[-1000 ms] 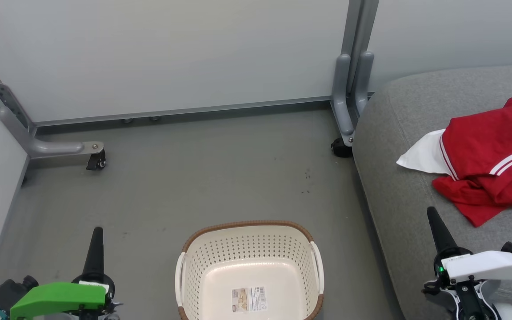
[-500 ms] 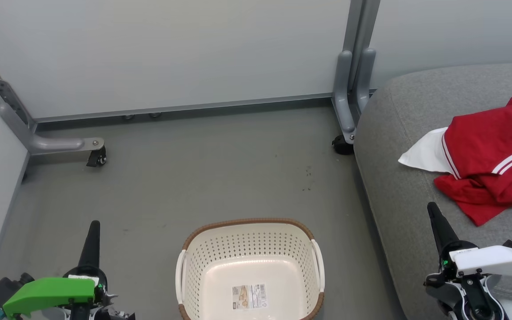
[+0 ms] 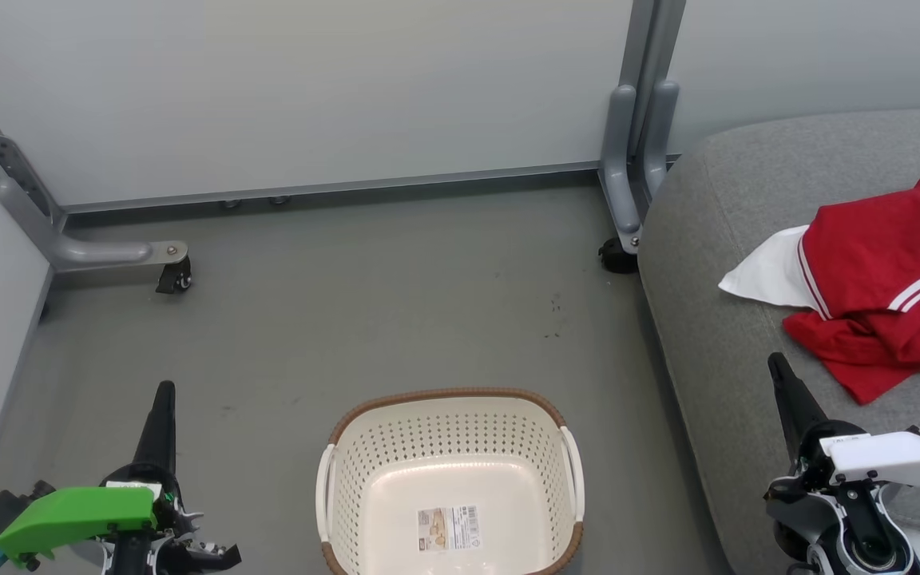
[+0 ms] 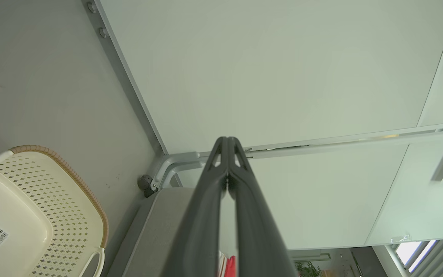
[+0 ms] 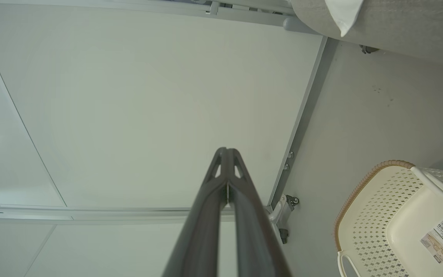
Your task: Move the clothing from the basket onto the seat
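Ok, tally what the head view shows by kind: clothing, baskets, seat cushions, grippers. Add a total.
Red jersey: 1
Laundry basket: 1
Grey sofa cushion: 1
Grippers: 2, the left gripper and the right gripper
Total: 5

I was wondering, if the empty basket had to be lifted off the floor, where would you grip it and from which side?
Probably the white side handle on the right of the basket, approached from above with the right gripper, which is shut at present. The handle stands off as a thin bar that the jaws could close around, and the basket sits upright.
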